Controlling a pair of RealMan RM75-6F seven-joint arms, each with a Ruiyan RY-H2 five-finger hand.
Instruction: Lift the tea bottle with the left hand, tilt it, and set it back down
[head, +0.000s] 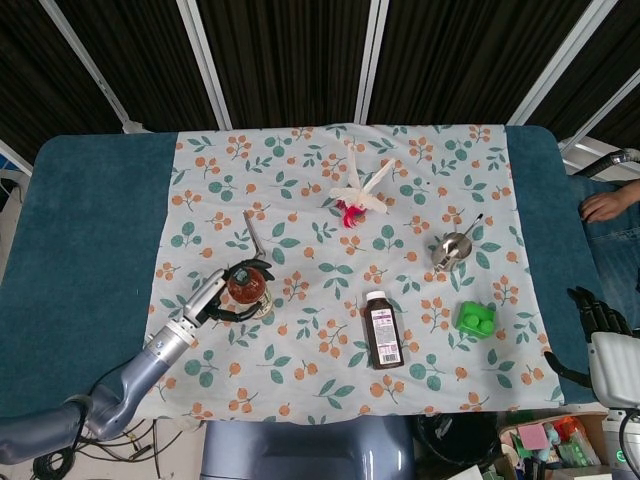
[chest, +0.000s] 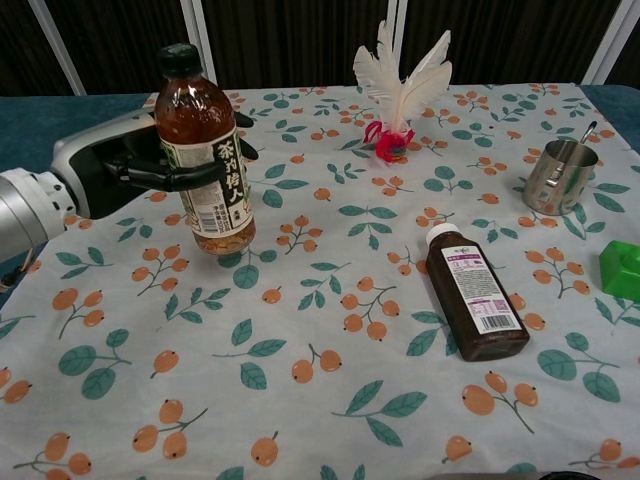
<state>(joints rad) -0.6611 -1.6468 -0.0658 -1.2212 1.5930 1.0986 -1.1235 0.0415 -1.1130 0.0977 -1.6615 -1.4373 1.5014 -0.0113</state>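
The tea bottle (chest: 205, 150) is clear with amber tea, a dark cap and a white label. It stands almost upright, leaning slightly, with its base at or just above the flowered cloth (chest: 330, 420). My left hand (chest: 120, 170) grips it around the middle from the left, fingers wrapped over the label. From above, the tea bottle (head: 247, 285) appears as a round reddish top with the left hand (head: 215, 295) beside it. My right hand (head: 598, 318) rests off the table's right edge, fingers apart and holding nothing.
A white feather shuttlecock (chest: 400, 80) stands at the back centre. At the right are a metal cup (chest: 558, 177) and a green block (chest: 622, 268). A dark brown bottle (chest: 475, 305) lies flat. A thin metal tool (head: 253, 232) lies behind the tea bottle. A person's hand (head: 605, 205) is at far right.
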